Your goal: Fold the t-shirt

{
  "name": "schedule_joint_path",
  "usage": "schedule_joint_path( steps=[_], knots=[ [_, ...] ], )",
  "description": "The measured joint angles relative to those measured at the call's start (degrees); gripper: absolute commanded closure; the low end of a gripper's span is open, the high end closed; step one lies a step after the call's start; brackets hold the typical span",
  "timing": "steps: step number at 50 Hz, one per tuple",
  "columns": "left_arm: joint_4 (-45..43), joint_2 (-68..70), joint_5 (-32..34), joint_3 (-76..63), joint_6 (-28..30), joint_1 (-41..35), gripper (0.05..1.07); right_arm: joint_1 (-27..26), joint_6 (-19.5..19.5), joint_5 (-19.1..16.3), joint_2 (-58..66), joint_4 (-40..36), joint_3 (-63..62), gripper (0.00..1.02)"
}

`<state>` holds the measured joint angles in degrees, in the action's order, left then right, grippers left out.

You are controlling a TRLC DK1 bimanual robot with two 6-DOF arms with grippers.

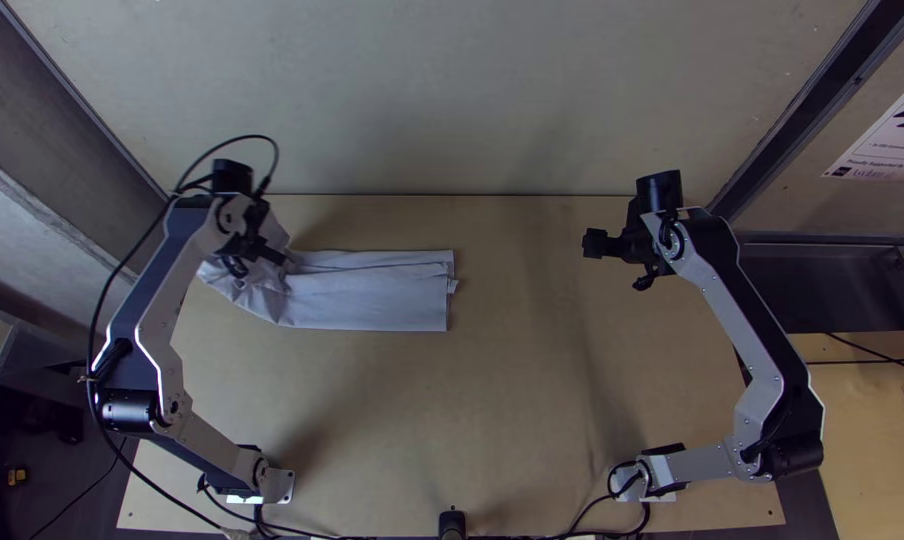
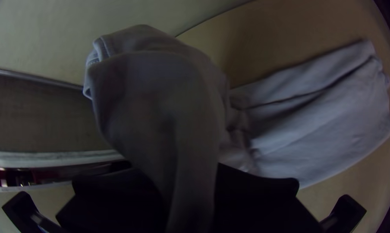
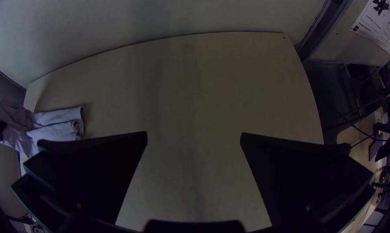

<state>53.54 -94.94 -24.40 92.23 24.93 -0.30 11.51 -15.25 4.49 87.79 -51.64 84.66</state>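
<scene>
My left gripper is at the table's back left, shut on the left end of the pale t-shirt. That end is lifted and bunched, while the rest lies as a flat folded strip toward the middle. In the left wrist view, cloth rises between the fingers of the left gripper and flops over, with the flat part of the t-shirt beyond. Off to the right of the shirt, my right gripper hangs over the table. The right wrist view shows the right gripper open, with nothing between its fingers.
Bare wooden table stretches between the two arms and in front of the shirt. A pale panel stands along the back edge, and a grey side wall is close to the left arm. Cables run along the near edge.
</scene>
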Motion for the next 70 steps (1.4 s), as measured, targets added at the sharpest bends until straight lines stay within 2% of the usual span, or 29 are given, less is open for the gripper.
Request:
schedule_joint_path(
  steps=[12, 37, 38, 39, 44, 46, 48, 52, 58, 63, 68, 70],
  knots=[
    [6.64, -0.74, -6.38, 0.59, -6.19, -11.19, 1.05, -1.20, -0.74, 0.00, -1.07, 0.17, -0.52, 0.03],
    [16.13, -15.98, -6.73, 14.40, -19.28, -27.78, 1.03, -3.82, -0.81, 0.00, -2.84, 1.75, -4.61, 0.03],
    [16.48, -16.61, -6.73, 15.02, -19.74, -28.30, 1.01, -3.82, -0.83, 0.00, -2.84, 1.77, -4.70, 0.03],
    [16.72, -17.25, -6.73, 15.54, -20.17, -28.79, 0.95, -3.82, -0.81, 0.00, -2.86, 1.77, -4.79, 0.03],
    [17.86, -20.26, -6.73, 18.21, -22.23, -30.84, 0.33, -4.07, -0.83, 0.00, -2.93, 1.95, -4.92, 0.03],
    [18.18, -21.11, -6.54, 19.12, -22.71, -31.61, 0.21, -4.13, -0.83, 0.00, -3.06, 2.25, -5.16, 0.03],
    [18.69, -21.86, -5.75, 19.96, -23.12, -32.28, 0.18, -4.22, -0.83, 0.00, -3.17, 2.54, -5.53, 0.03],
    [19.93, -23.69, -1.70, 23.17, -24.52, -33.59, 0.18, -4.44, -0.83, 0.00, -3.21, 3.17, -6.40, 0.03],
    [21.05, -28.28, 9.29, 32.02, -28.83, -35.50, 0.18, -4.48, -0.83, 0.00, -3.28, 3.23, -7.72, 0.03],
    [19.39, -32.02, 21.14, 37.88, -33.03, -36.76, 0.18, -4.59, -0.81, 0.00, -3.39, 3.39, -8.24, 0.03],
    [15.91, -34.32, 38.62, 39.56, -37.90, -37.46, 0.18, -5.16, -0.81, 0.00, -3.61, 3.76, -8.24, 0.03],
    [15.80, -35.17, 42.51, 40.19, -39.36, -37.92, 0.14, -5.57, -0.81, 0.00, -3.72, 3.89, -8.24, 0.03]
  ],
)
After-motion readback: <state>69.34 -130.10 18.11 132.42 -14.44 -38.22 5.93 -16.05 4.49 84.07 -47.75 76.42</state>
